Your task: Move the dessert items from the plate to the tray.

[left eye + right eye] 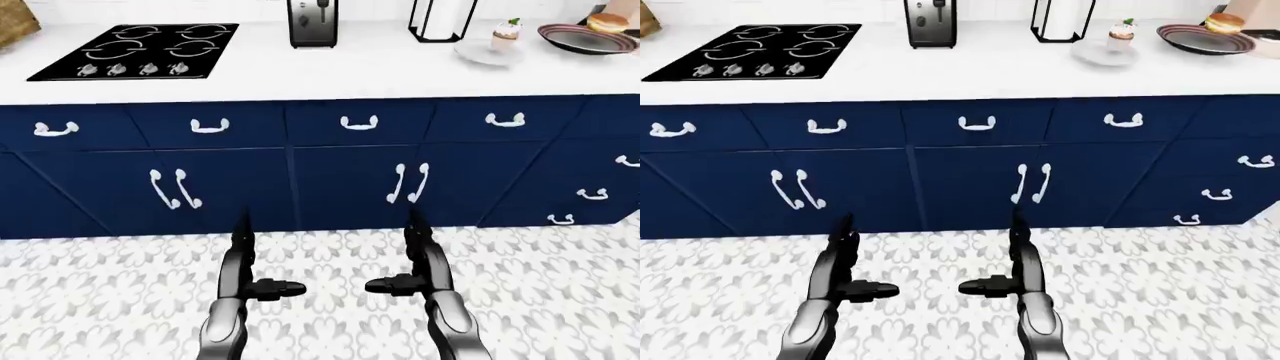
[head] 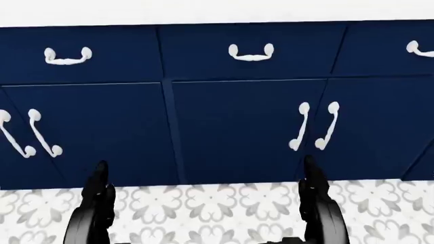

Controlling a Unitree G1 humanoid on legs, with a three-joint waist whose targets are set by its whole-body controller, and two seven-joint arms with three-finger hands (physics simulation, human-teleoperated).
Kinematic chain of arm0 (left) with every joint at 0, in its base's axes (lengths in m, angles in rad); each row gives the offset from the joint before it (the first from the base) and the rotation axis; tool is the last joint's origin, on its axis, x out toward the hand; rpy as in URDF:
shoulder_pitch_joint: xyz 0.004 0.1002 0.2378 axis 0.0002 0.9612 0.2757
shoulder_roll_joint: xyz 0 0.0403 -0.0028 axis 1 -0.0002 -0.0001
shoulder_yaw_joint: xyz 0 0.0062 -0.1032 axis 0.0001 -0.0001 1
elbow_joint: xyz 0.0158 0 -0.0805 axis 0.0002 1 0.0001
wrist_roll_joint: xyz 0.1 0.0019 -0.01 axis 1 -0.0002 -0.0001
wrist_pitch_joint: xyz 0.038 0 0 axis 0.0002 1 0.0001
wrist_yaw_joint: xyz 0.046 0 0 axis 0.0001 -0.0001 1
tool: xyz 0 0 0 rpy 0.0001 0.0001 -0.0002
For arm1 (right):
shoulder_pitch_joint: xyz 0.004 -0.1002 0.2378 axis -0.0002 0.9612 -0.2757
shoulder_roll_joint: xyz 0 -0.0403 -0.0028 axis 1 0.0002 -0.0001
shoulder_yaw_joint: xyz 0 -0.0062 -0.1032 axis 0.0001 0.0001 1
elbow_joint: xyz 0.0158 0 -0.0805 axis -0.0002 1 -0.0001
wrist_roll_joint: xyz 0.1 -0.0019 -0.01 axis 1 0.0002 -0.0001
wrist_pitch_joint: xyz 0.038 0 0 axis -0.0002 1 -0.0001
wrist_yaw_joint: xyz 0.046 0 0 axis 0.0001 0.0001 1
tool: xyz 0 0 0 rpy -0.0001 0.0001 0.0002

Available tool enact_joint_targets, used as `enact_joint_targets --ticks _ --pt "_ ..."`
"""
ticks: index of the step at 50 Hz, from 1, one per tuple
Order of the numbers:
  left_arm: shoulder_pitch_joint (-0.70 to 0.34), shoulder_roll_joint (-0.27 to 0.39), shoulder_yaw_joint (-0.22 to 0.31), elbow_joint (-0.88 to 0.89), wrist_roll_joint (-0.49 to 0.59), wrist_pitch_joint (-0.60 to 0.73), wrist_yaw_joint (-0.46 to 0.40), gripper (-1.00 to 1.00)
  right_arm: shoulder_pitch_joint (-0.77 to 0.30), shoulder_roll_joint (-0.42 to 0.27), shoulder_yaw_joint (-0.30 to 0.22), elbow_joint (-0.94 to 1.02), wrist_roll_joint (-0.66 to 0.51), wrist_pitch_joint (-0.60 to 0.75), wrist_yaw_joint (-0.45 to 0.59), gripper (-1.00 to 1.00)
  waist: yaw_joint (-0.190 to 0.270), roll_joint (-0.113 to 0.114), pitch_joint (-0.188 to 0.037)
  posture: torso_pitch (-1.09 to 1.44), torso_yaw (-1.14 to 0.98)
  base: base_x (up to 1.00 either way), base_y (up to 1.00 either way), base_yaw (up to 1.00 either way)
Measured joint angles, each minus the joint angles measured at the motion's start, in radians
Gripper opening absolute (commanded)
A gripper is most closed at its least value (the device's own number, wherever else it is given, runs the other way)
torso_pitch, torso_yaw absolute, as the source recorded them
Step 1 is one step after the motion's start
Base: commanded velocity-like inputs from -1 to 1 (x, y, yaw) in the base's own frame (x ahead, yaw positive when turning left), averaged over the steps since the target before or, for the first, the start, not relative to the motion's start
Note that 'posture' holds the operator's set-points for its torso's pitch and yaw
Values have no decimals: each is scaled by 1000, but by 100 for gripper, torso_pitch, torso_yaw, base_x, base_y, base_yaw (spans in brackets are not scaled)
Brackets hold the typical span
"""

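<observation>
The cupcake [image 1: 506, 34], topped with pale frosting and a small garnish, is seen standing on a white plate [image 1: 485, 54] near the far right of the bench [image 1: 330, 75], just beside a dark wire paper-towel holder [image 1: 443, 19]; a bun-like pastry [image 1: 607, 21] is seen lying on a dark striped dish [image 1: 585, 41] at the bench's right end, and which of the two dishes is meant as the tray cannot be told for certain. Both sweets are judged to be light, soft and easily crushed: the frosting would be smeared by any contact from above, so the cupcake is best taken low about its wrapper with a gentle pinch, and the pastry by its sides. The left hand [image 1: 262, 286] and the right hand [image 1: 410, 283] are held low over the patterned floor [image 1: 110, 300], well apart from the bench, palms turned inward toward each other. The fingers are extended and released, with nothing grasped. A cooktop [image 1: 140, 51] and a toaster [image 1: 313, 22] are seen on the left and middle of the bench.
</observation>
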Motion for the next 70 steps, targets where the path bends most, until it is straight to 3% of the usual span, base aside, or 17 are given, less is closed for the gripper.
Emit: enact_joint_targets --ticks 3,5,16,19,22,27,32,36,40,43,45,48,52,56,59,68,70 --pt "-13 1 -5 -123 4 20 1 100 -22 -9 -7 -52 0 -20 4 100 5 -5 -56 0 0 0 0 0" --pt "-22 1 -8 -170 2 34 -1 100 -30 -6 -8 -46 -3 -35 3 100 7 -12 -39 0 0 0 0 0" --pt "-103 29 17 -497 -14 425 -38 100 -72 -23 -11 -256 -25 231 6 100 9 0 -65 0 0 1 -6 0" --pt "-153 47 53 -564 -30 540 -43 100 -110 -31 -2 -358 -38 364 22 100 20 42 -44 0 0 26 -72 0" --pt "-214 62 76 -645 -46 650 -40 100 -168 -43 -21 -477 -40 489 37 100 34 57 -60 0 0 27 -72 0" --pt "-339 91 109 -729 -106 822 -20 100 -245 -64 -42 -585 -37 606 54 100 61 8 -59 0 0 30 -72 0" --pt "-385 103 124 -763 -151 906 5 100 -305 -85 -64 -639 -13 713 65 100 54 -67 -66 0 0 32 -72 0" --pt "-399 116 102 -739 -192 958 9 100 -301 -105 -107 -638 -11 763 52 100 20 -53 -35 0 0 32 -72 0" --pt "-451 136 130 -791 -213 1016 31 100 -331 -119 -108 -685 2 818 55 100 8 -2 -18 0 0 32 -72 0" --pt "-489 145 142 -830 -231 1039 46 100 -362 -127 -108 -718 14 842 59 100 11 32 -24 0 0 32 -72 0" --pt "-492 147 153 -840 -244 1058 57 100 -364 -121 -101 -731 24 853 61 100 29 38 -9 0 0 32 -72 0" --pt "-490 150 158 -837 -259 1100 75 100 -360 -128 -101 -742 43 897 67 100 30 53 -42 0 0 32 -72 0" --pt "-524 163 171 -867 -290 1121 88 100 -397 -142 -123 -794 48 929 57 100 49 27 -47 0 0 32 -72 0" --pt "-560 174 198 -898 -326 1153 108 100 -420 -166 -115 -821 53 948 62 100 38 -57 -54 0 0 32 -73 0" --pt "-568 175 180 -891 -365 1201 118 100 -417 -175 -146 -812 48 996 64 100 16 -53 -26 0 0 32 -73 0" --pt "-634 212 231 -913 -430 1237 161 100 -494 -189 -147 -864 71 1059 64 100 15 20 -23 0 0 32 -73 0" --pt "-628 218 248 -906 -446 1245 172 100 -494 -182 -140 -866 79 1064 63 100 33 27 -3 0 0 33 -73 0"
